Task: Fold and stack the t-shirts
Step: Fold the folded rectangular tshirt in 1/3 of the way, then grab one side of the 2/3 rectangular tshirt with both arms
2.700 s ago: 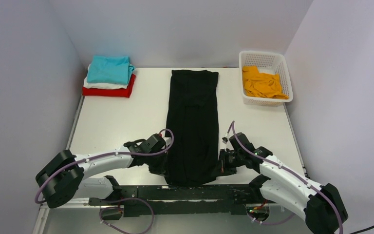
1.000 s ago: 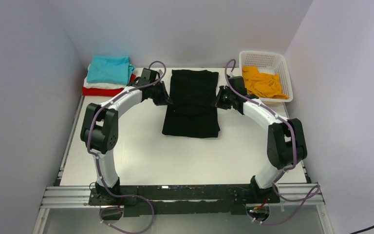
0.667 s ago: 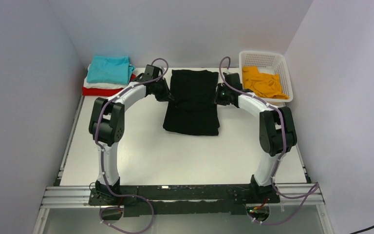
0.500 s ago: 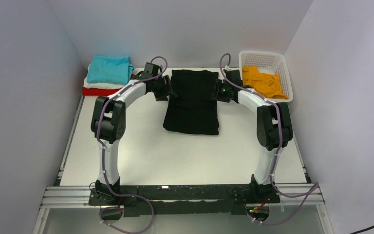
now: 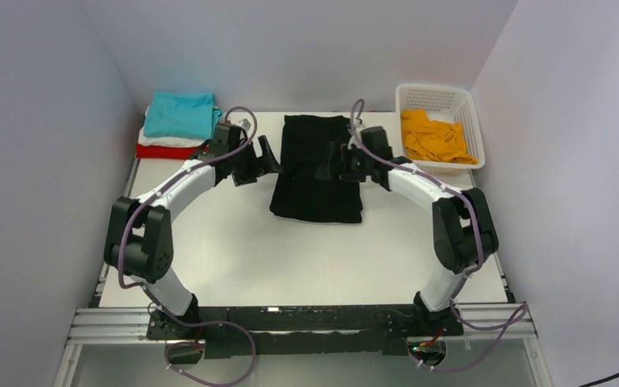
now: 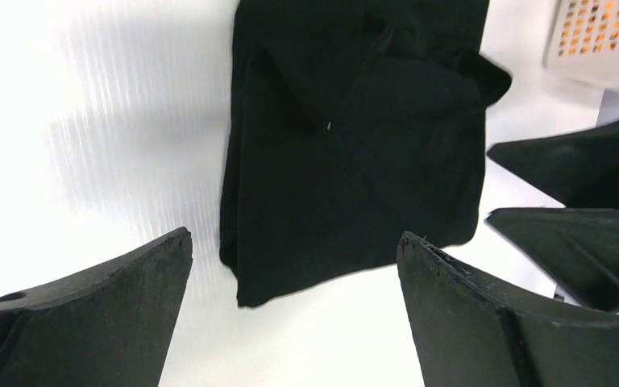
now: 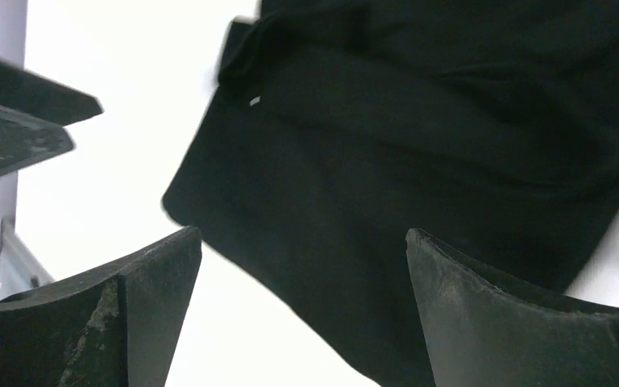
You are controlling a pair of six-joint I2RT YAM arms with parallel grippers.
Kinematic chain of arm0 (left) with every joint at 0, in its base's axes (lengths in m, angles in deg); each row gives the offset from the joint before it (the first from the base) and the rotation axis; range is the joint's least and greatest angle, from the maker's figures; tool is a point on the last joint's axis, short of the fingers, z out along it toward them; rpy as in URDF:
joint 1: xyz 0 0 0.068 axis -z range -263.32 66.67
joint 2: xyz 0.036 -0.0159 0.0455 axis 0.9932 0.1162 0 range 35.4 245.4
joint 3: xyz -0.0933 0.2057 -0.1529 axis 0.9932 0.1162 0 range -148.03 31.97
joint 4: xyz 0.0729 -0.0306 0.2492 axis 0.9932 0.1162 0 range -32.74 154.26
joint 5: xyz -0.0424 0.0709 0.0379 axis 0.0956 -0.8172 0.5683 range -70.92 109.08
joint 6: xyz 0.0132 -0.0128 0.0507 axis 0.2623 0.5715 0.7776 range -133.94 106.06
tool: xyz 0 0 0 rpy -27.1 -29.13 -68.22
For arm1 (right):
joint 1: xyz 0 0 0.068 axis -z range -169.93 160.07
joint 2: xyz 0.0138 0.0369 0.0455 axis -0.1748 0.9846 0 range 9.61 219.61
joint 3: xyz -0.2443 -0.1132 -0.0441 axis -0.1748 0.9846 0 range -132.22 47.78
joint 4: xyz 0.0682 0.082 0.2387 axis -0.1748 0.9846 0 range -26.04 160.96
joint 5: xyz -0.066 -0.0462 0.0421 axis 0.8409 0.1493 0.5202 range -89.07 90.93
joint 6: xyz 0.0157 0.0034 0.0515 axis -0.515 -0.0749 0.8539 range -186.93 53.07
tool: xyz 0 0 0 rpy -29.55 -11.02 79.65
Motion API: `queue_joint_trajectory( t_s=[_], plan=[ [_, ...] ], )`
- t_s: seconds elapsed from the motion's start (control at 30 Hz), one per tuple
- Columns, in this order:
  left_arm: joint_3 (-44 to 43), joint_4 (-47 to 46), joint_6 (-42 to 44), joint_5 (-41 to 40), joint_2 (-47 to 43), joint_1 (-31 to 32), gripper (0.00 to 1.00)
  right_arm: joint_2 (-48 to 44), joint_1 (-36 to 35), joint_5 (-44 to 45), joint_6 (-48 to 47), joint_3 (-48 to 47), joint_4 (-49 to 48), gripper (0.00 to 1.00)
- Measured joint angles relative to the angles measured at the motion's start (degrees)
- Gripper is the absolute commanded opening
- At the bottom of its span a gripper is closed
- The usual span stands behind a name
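Gaping empty: left hand [image 6: 294, 238], right hand [image 7: 303, 232] by black t-shirt [image 5: 319, 193]; teal t-shirt [image 5: 180, 114] only overhead.

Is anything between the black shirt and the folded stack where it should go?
Only the left gripper, open, is between the black shirt and the stack; nothing else visible.

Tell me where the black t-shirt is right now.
In the top view, the black t-shirt lies folded at the far centre of the table, between the teal-topped stack on the left and the white basket on the right.
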Motion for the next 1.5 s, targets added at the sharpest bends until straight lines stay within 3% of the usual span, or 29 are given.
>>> queue_joint_trajectory(
  t_s=[0.07,0.17,0.33,0.47,0.7,0.93,1.13,1.27,1.4,1.5],
  plan=[
    [5.3,-3.1,-1.0,1.2,-2.6,0.2,0.99,1.6,-3.4,-1.7,0.7,0.3,-1.5,1.00],
    [9.7,-5.2,-1.9,2.8,-1.7,0.5,0.85,5.6,-7.2,-3.7,1.5,-0.3,-3.5,1.00],
    [10.4,-6.6,-2.7,3.8,4.2,1.0,0.70,13.4,-7.4,-4.4,2.7,-3.6,-5.4,1.00],
    [10.4,-6.6,-2.7,3.9,6.2,1.7,0.50,17.2,-6.6,-4.0,3.5,-6.5,-5.9,1.00],
    [8.2,-5.8,-2.1,4.5,10.2,2.8,0.48,22.4,-4.6,-3.7,5.0,-16.1,-7.1,1.00],
    [4.3,-4.5,-1.8,4.4,13.2,2.8,0.37,28.8,-1.3,-3.2,4.7,-25.4,-7.8,1.00],
    [4.2,-4.1,-1.4,3.4,13.4,2.9,0.34,38.1,2.3,-3.0,1.9,-41.5,-2.3,1.00],
    [4.5,-4.4,-1.4,3.4,13.3,2.9,0.30,36.3,4.5,-2.1,-0.9,-40.1,-0.1,1.00],
    [5.4,-6.2,-1.9,3.4,13.3,3.2,0.23,25.7,6.4,2.1,-2.4,-26.8,2.1,1.00],
    [5.8,-7.3,-2.5,2.8,13.3,3.9,0.00,13.3,7.6,5.6,-1.6,-13.5,3.5,1.00]
  ],
)
